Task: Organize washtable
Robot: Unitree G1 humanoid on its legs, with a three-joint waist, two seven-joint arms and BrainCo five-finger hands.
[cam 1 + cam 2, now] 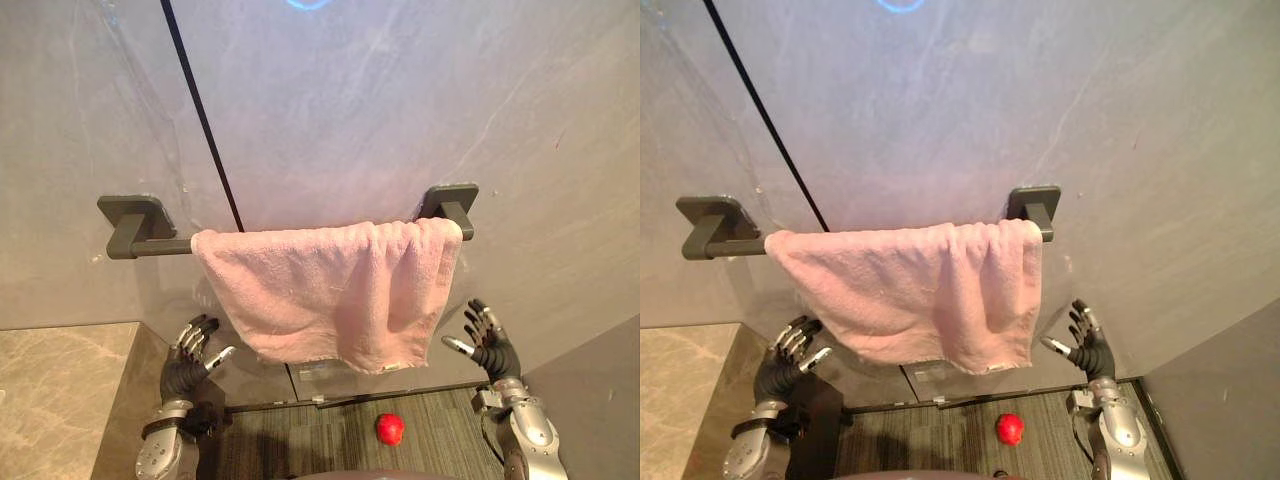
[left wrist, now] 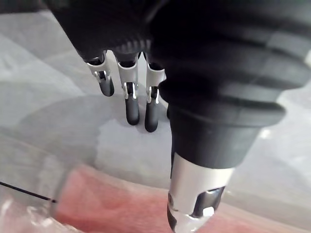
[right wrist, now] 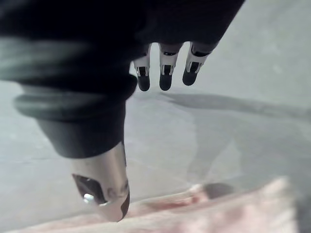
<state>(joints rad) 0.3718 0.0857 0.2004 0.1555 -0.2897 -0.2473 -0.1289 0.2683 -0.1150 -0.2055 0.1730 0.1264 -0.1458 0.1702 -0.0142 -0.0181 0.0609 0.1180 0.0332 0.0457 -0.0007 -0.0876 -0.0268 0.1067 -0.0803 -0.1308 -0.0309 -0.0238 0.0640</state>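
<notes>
Fig.: pink towel [image 1: 330, 290] draped over wall bar [image 1: 148, 243], bunched twd bar's right end; left end bare. L hand [image 1: 190, 356] & R hand [image 1: 488, 346] just beside its lower corners, fingers spread, empty. Towel prob. light, limp, non-slip; pinch at hem corners. Grey stone wall [image 1: 400, 100]; red ball [image 1: 390, 429] on floor.
</notes>
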